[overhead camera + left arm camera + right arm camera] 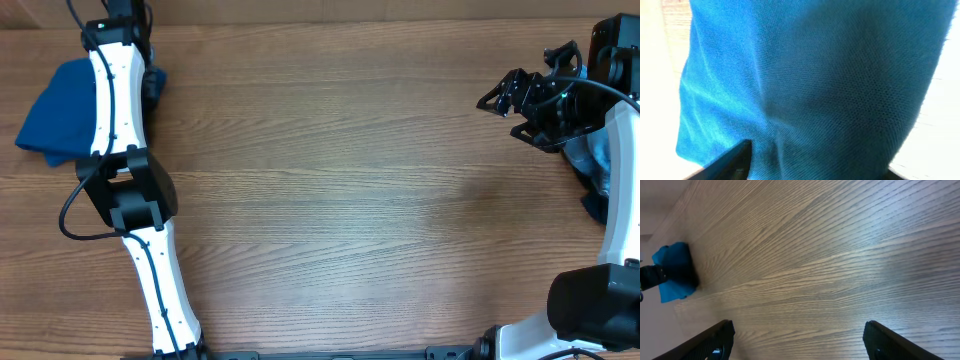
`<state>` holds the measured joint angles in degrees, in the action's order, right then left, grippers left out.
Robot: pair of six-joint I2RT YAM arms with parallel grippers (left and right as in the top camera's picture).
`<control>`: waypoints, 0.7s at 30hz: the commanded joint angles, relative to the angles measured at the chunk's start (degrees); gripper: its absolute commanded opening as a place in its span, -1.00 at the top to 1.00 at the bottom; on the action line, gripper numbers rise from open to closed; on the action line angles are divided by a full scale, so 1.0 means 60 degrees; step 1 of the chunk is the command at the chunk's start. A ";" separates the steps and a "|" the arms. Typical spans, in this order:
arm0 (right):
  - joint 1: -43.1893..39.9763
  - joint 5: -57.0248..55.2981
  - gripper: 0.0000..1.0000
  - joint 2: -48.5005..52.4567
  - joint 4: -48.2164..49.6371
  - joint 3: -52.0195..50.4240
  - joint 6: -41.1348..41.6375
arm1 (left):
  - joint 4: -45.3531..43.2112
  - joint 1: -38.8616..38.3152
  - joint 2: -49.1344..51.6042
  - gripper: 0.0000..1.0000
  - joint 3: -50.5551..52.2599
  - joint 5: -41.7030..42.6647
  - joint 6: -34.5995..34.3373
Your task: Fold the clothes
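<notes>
1. While the shirt (55, 115) lies as a compact blue bundle at the far-left edge of the surface (330, 170), it is met head-on by the left tool (817, 160). Knit fabric fills the left wrist view just ahead of that tool.
2. The bundle's long axis is judged to run left-to-right at the left edge. That is roughly crosswise to the white forearm of the left arm (108, 100), which overlaps its right side from above.
3. Left tool state: one finger (732, 160) is seen at lower left, and the other barely enters at lower right. They appear set apart, but whether cloth is pinched cannot be told.
4. Right tool (796, 325): the jaws are spread wide and nothing is held, with only bare wood seen between them. It is poised above the right side of the surface, pointed leftward, well apart from the shirt.
5. Nearer arm: the left, by nearly the whole width of the surface.
6. Left arm pose: the elbow is bent toward the front and the forearm is stretched to the far edge. The wrist end is partly hidden.
7. More blue cloth (590, 170) is noted under the right arm (625, 230); its kind cannot be told.
8. Judgement: the shirt appears folded and set aside. Any withdrawal of the left tool is best taken straight off the bundle, so that the folds are not dragged.
</notes>
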<state>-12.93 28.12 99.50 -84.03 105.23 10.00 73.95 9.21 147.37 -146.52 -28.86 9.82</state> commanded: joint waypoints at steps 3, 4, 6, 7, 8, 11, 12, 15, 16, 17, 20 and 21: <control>0.0106 0.0076 -0.73 -0.0124 0.0091 0.0280 -0.0259 | 0.0127 -0.0197 -0.1475 -0.73 -0.0273 0.0594 -0.0809; 0.0149 0.0076 -0.73 -0.0124 0.0135 0.0280 -0.0259 | 0.0244 -0.0229 -0.1840 -0.74 -0.0273 0.1016 -0.1002; 0.0248 0.0076 -0.73 -0.0127 0.0244 0.0280 -0.0251 | 0.0554 -0.0244 -0.2506 -0.74 -0.0273 0.2269 -0.1308; 0.0291 0.0076 -0.73 -0.0127 0.0277 0.0280 -0.0251 | 0.0670 -0.0244 -0.2758 -0.70 -0.0273 0.2849 -0.1475; 0.0331 0.0066 -0.73 -0.0127 0.0302 0.0280 -0.0251 | 0.0758 -0.0240 -0.2918 -0.61 -0.0273 0.3253 -0.1676; 0.0433 0.0044 -0.73 -0.0127 0.0302 0.0280 -0.0175 | 0.1257 -0.0138 -0.3133 -0.46 -0.0270 0.4040 -0.2550; 0.0463 0.0044 -0.73 -0.0127 0.0291 0.0280 -0.0178 | 0.1461 -0.0098 -0.3064 -0.41 -0.0255 0.4124 -0.2583; 0.0535 0.0015 -0.72 -0.0127 0.0211 0.0280 -0.0178 | 0.1982 0.0058 -0.2743 -0.05 -0.0091 0.4564 -0.2240; 0.0539 -0.0036 -0.72 -0.0127 0.0186 0.0280 -0.0182 | 0.2047 0.0142 -0.2608 -0.03 -0.0058 0.4768 -0.1927; 0.0539 -0.0113 -0.73 -0.0127 0.0168 0.0280 -0.0197 | 0.2055 0.0229 -0.2459 -0.04 -0.0040 0.4838 -0.1723; 0.0539 -0.0397 -0.73 -0.0127 0.0168 0.0280 -0.0215 | 0.1829 0.0525 -0.2018 0.00 -0.0036 0.4867 -0.1603; 0.0539 -0.0426 -0.73 -0.0127 0.0160 0.0280 -0.0219 | 0.1716 0.0667 -0.1840 0.02 -0.0036 0.5009 -0.1603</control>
<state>-10.02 27.38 99.50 -83.13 105.23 9.10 85.52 10.31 131.61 -148.00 -2.94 -1.41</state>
